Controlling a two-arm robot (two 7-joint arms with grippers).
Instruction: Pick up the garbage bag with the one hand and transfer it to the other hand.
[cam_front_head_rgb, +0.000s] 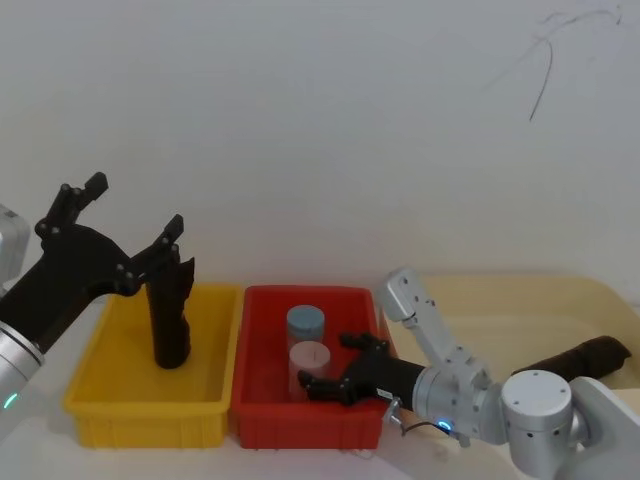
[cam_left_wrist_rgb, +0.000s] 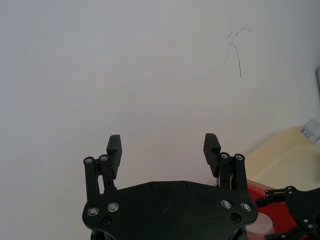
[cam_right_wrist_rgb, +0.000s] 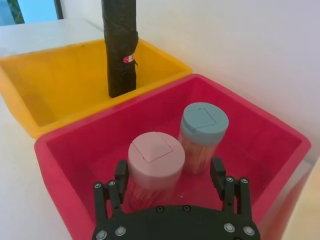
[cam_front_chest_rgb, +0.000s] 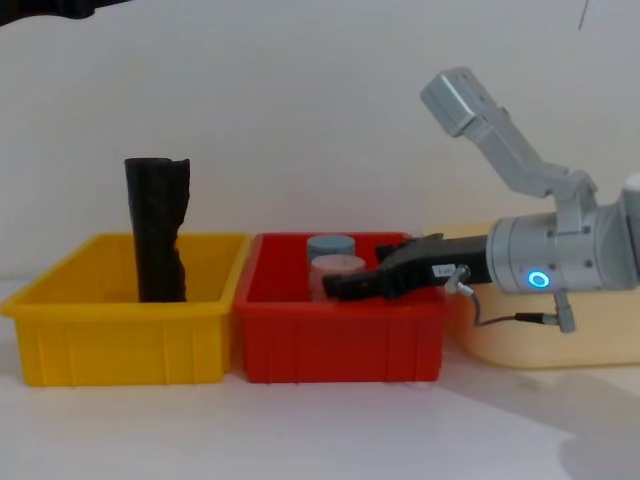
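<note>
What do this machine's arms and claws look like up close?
Both arms are silver with rounded joints. The right arm carries a glowing blue ring light and a thin looping cable. The left claw and right claw are matte black, with slim linked fingers studded with small silver rivets.

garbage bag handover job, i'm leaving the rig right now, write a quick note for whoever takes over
Left gripper: open, empty, raised above the yellow bin.
Right gripper: open, empty, low over the red bin, by the pink-lidded jar and blue-lidded jar.
Garbage bag: standing upright in the yellow bin, untouched.
Done: nothing yet.
Left: pick up the bag, pass it to the other gripper.
</note>
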